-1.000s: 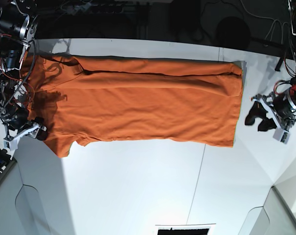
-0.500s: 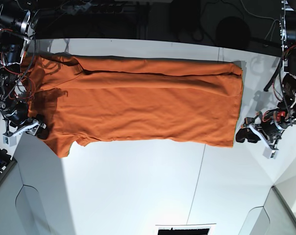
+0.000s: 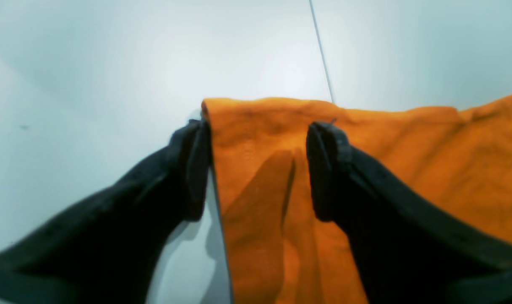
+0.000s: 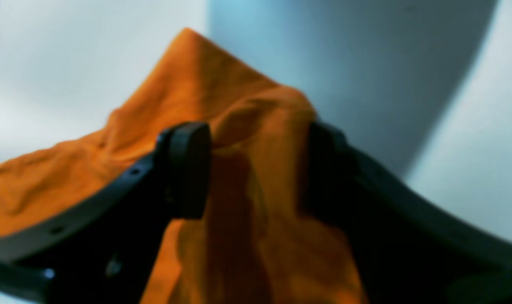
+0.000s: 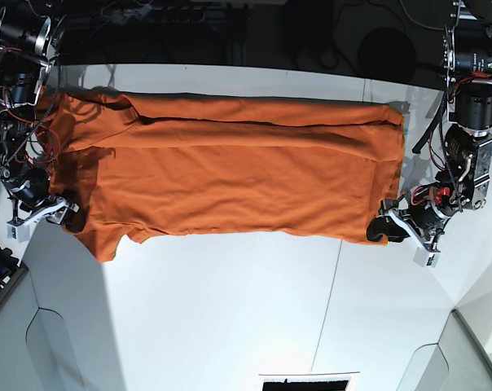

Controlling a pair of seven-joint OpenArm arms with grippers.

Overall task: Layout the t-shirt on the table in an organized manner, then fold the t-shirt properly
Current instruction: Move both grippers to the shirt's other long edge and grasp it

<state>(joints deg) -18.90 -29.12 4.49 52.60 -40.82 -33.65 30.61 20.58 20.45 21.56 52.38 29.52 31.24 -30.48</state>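
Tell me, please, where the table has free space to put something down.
The widest bare stretch of the table lies on the near side of the t-shirt, crossed by the thin seam. A narrow bare strip runs between the shirt and the dark far edge. Both ends are crowded: the left tool at the hem corner, the right tool at the sleeve.

Bright orange short-sleeved t-shirt (image 5: 230, 171), spread lengthwise across the far half of the white desk (image 5: 230, 318). In the base view the sleeves and neckline lie at the left end, the hem at the right. A long fold runs the length of the garment along its far side; the cloth is otherwise nearly flat, with shallow creases. A thin dark seam crosses the desk surface, meeting the shirt's near edge toward the hem end.
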